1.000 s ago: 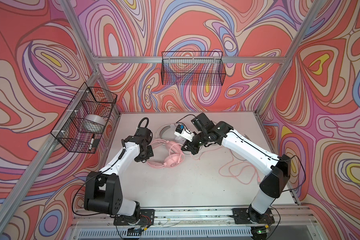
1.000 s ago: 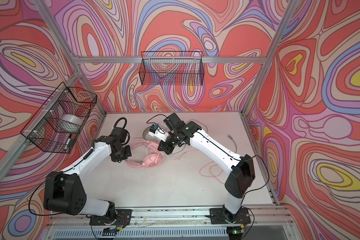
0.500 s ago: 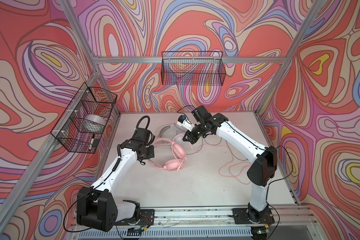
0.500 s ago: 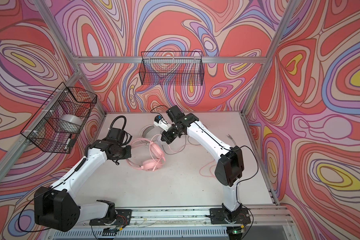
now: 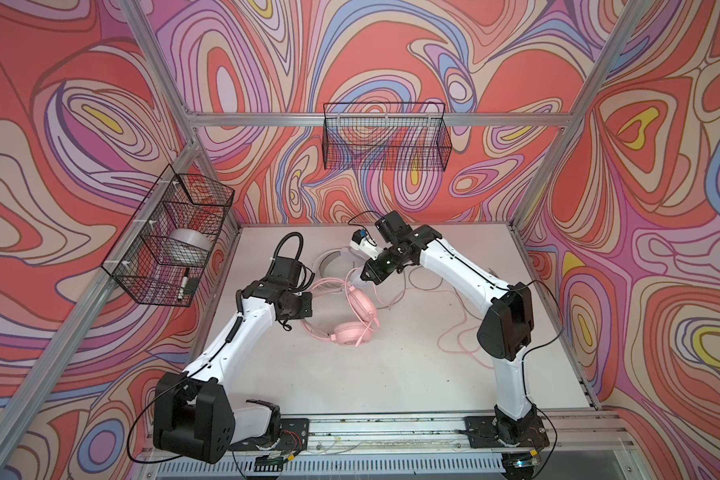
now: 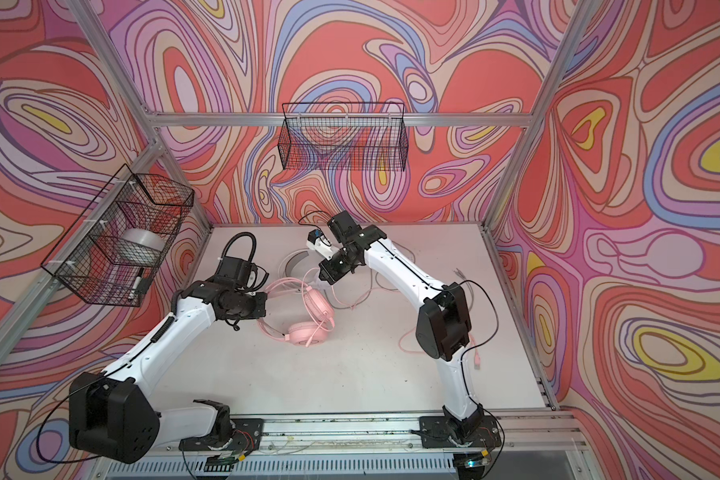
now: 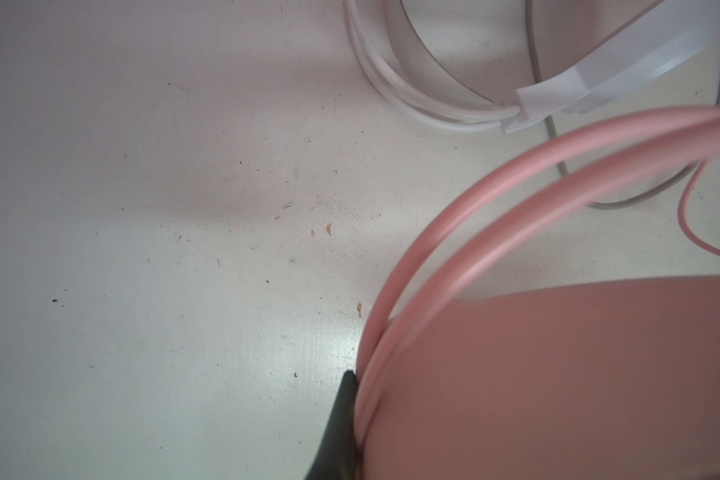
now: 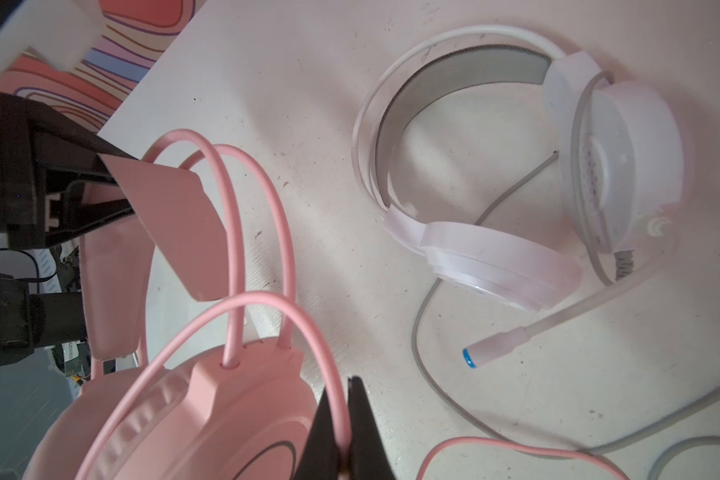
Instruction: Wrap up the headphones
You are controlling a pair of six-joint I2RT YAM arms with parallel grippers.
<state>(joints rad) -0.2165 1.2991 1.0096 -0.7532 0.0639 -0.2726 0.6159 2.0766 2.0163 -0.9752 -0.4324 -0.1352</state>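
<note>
While right tool (image 8: 345, 401) pinches pink cable (image 8: 267, 296), open tabletop (image 5: 371, 374) reaches the near edge.

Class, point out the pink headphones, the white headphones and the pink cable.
pink headphones (image 5: 351, 332), in a top view, lower earcup.
white headphones (image 8: 616, 166), right wrist view, round earcup.
pink cable (image 8: 262, 296), right wrist view, top of arched loop.

Pink headset (image 5: 352, 333): near centre of table (image 5: 391, 382), one earcup on the surface, headband raised. Pink cable (image 8: 262, 296) unwound, trailing toward the table's right side. White headset (image 5: 329, 268): lying flat nearer the table's back edge; grey cable (image 8: 415, 332) loose.
</note>
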